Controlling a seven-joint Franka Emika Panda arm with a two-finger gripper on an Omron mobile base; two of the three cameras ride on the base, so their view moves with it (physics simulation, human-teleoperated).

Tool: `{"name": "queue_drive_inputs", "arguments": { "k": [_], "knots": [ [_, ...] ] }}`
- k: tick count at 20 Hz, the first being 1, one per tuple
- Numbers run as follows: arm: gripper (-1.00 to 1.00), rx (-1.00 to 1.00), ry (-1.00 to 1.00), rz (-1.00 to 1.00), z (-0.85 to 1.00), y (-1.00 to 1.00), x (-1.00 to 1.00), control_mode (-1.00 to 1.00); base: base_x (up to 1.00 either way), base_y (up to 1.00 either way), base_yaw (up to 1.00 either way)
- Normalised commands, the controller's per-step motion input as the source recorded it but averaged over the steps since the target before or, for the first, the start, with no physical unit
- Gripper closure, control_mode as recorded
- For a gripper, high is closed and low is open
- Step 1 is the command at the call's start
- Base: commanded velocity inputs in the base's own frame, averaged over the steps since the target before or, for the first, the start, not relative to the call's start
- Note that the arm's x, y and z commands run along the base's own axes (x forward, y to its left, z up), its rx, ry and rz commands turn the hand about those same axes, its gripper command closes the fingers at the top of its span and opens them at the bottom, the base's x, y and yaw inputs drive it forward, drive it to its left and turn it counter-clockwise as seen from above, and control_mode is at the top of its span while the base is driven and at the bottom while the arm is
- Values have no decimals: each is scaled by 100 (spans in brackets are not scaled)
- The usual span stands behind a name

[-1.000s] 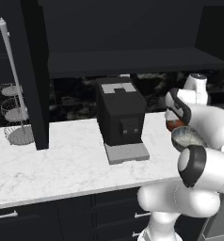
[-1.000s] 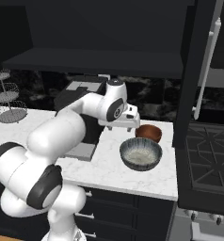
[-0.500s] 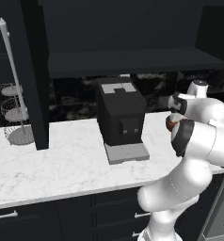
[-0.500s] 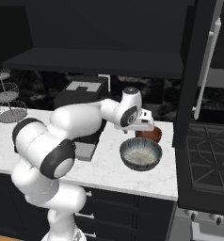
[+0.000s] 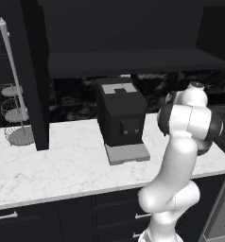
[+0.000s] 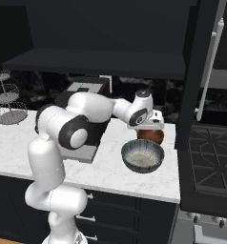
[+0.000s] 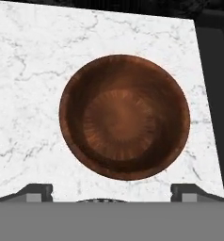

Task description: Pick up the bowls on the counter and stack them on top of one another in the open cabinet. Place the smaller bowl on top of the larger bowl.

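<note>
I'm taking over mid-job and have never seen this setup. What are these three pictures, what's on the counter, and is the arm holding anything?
It's a white robot arm on a driving base in a simulated kitchen. Two pictures come from base cameras behind the arm, left and right; the third looks down from the hand. On the marble counter stand a black machine, wire baskets, a grey bowl and a reddish-brown bowl. The gripper hangs over the brown bowl, fingertips wide apart, holding nothing. The cabinet shelf runs above.
</note>
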Motion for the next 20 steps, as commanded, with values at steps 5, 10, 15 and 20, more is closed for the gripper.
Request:
{"name": "queue_drive_inputs", "arguments": {
  "k": [5,10,15,20],
  "knots": [
    [-100,0,2,0,-28,21,70,-100,0,0,0],
    [-100,0,9,4,-86,0,21,-100,0,0,0],
    [-100,0,0,7,-26,0,31,-100,0,0,0],
    [-100,0,0,10,0,0,11,-100,0,0,0]
  ]
}}
